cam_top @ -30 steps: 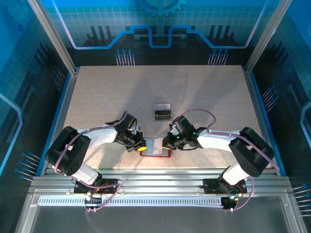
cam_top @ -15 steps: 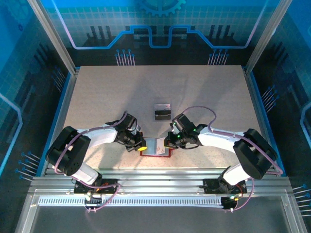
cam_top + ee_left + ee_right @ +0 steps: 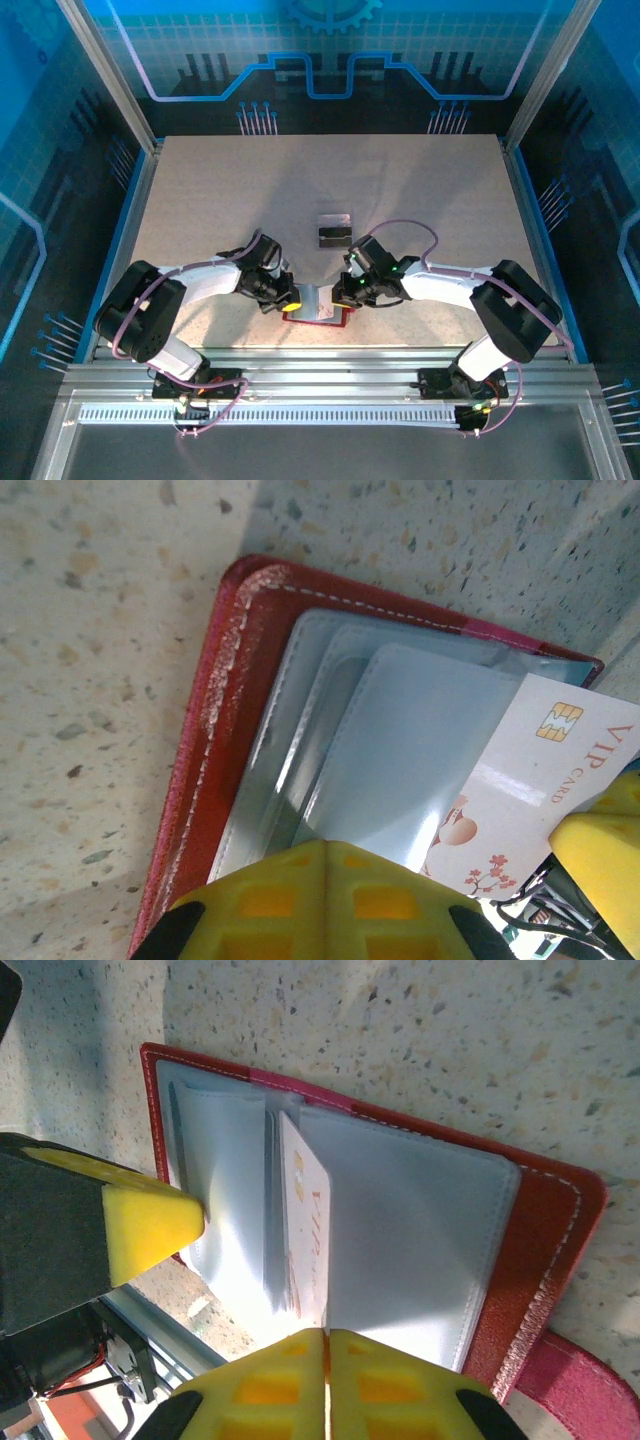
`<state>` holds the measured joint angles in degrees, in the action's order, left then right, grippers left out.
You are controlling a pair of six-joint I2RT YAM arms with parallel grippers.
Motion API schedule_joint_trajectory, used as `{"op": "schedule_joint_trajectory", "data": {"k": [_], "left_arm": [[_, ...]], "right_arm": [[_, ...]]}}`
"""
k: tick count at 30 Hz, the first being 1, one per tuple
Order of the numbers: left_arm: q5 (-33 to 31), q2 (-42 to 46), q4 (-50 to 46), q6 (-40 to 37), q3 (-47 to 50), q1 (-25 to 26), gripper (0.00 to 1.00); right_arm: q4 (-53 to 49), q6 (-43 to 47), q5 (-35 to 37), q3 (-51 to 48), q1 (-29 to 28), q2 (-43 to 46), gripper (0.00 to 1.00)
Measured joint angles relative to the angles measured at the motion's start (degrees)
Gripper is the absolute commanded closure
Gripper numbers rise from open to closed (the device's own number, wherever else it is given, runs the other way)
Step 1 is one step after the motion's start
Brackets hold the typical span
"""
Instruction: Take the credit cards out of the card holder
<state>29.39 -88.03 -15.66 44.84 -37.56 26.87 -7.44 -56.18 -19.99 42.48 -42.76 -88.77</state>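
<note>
The dark-red card holder (image 3: 318, 316) lies open near the table's front edge, its pale grey pockets (image 3: 400, 750) facing up. A white credit card (image 3: 545, 765) printed "VIP CARD" sticks out of a pocket. It stands on edge (image 3: 303, 1225), and my right gripper (image 3: 326, 1333) is shut on its end. My left gripper (image 3: 325, 845) is shut, its yellow tip pressing down on the pockets of the holder's other half. From above, the left gripper (image 3: 290, 297) and the right gripper (image 3: 341, 293) flank the holder.
A small grey-and-black box stands on the table just beyond the holder. The holder's red side tab (image 3: 580, 1390) rests on the speckled tabletop (image 3: 330, 180). Aluminium rails (image 3: 330, 365) run along the near edge.
My right gripper has stayed over the holder, and the holder's right side has tilted a little. The left gripper stays pressed on the holder.
</note>
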Motion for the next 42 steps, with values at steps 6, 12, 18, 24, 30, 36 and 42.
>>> {"op": "schedule_joint_trajectory", "data": {"k": [6, 12, 18, 24, 30, 36, 42], "left_arm": [[-0.02, 0.07, -0.13, 0.0, 0.0, 0.0, 0.99], [-0.04, 0.33, -0.61, 0.0, 0.02, 0.0, 0.99], [-0.24, 1.2, -1.49, -0.07, 0.02, 0.0, 0.86], [-1.9, 4.46, -4.94, -1.55, -1.51, -0.37, 0.69], [-3.3, 5.22, -6.84, -3.04, -2.43, -1.99, 0.6], [-3.41, 4.96, -6.93, -3.26, -2.43, -2.19, 0.6], [-2.54, 3.17, -6.58, -3.48, -2.4, -2.19, 0.6]], "right_arm": [[0.0, -0.57, 0.0, 0.04, -0.31, -0.02, 0.86], [0.0, -0.7, 0.02, 0.07, -0.44, -0.09, 0.91], [-0.2, -0.72, 0.09, 0.59, -0.44, -0.09, 0.98], [-2.16, -0.07, 1.11, 1.88, -0.46, -0.09, 1.0], [-3.13, 0.48, 1.55, 2.16, -0.46, -0.09, 1.0], [-3.3, 0.79, 1.57, 2.16, -0.46, -0.09, 1.0], [-3.67, 0.87, 1.57, 2.21, -0.44, -0.09, 1.0]]}}
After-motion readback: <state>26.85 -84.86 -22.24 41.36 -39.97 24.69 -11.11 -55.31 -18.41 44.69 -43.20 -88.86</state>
